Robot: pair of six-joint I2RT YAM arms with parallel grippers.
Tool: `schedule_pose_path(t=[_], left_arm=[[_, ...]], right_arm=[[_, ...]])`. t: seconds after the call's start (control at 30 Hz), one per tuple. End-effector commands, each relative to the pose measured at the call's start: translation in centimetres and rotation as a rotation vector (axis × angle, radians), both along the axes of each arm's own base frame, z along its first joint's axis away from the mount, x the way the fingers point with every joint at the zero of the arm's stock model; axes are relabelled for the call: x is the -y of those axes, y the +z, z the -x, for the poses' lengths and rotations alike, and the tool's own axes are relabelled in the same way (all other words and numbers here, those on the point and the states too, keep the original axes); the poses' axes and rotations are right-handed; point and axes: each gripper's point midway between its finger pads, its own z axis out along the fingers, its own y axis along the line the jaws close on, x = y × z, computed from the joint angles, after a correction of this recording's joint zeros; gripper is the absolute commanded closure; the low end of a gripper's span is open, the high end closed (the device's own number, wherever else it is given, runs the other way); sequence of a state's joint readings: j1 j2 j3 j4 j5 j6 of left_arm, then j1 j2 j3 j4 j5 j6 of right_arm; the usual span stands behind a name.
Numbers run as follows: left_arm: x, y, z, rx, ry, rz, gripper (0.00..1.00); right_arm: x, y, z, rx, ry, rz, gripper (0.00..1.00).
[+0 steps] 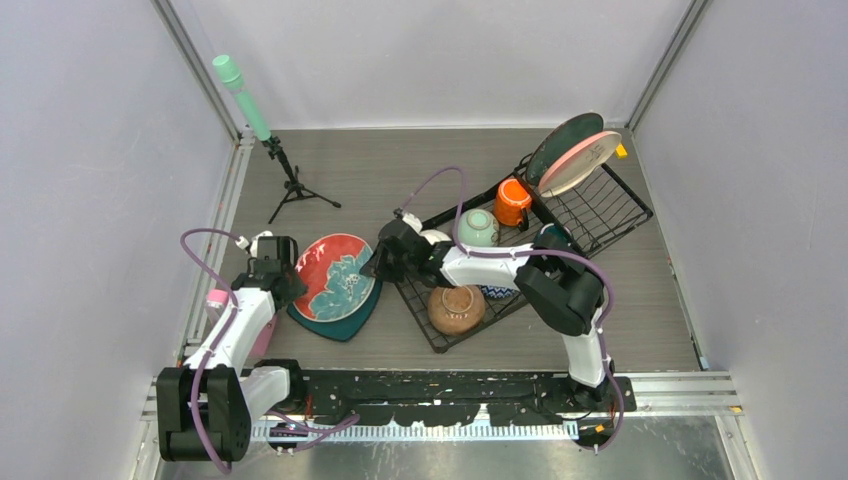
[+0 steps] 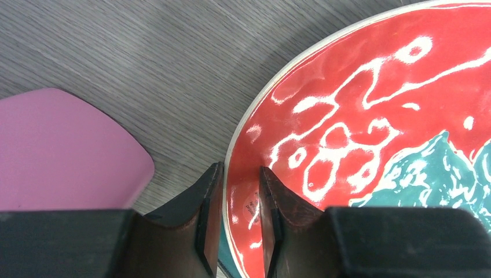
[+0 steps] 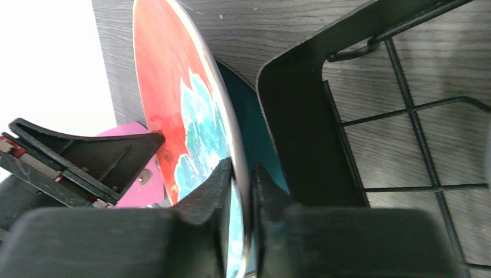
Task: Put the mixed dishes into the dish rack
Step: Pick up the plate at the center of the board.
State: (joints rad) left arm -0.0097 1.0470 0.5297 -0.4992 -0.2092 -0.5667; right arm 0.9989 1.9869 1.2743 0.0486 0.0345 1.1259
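Right gripper (image 3: pixel 242 168) is clamped on the rim of the red-and-teal plate (image 3: pixel 168 87); left gripper (image 2: pixel 240 171) is set astride the opposite rim, jaws narrowly parted.

A mint-green cylinder (image 1: pixel 240 95) stands tilted on a black tripod (image 1: pixel 296 188).

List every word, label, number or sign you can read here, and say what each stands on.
Nothing can be read in any view.
Small dark print on the red and teal plate, near its rim: too small and blurred to read.
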Motion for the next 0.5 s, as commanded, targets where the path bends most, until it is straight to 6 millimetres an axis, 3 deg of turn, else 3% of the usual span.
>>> schedule_pose_path(t=[0.0,0.03,0.2,0.47], left_arm=[[6.3,1.4,-0.9,0.06,-0.15,0.28,0.77],[6.3,1.5,-0.9,0.064,-0.15,0.277,0.76],[6.0,3.1,-1.5,0.102,-0.15,0.26,0.67],[5.9,7.9,-2.5,0.22,-0.183,0.236,0.4]], right_arm=[[-3.3,2.9,2.3,0.035,0.138,-0.08,0.92],[-3.2,3.4,2.2,0.046,0.144,-0.074,0.98],[-2.9,7.1,1.9,0.149,0.186,-0.069,1.0],[-1.0,10.3,2.0,0.257,0.219,-0.032,1.0]])
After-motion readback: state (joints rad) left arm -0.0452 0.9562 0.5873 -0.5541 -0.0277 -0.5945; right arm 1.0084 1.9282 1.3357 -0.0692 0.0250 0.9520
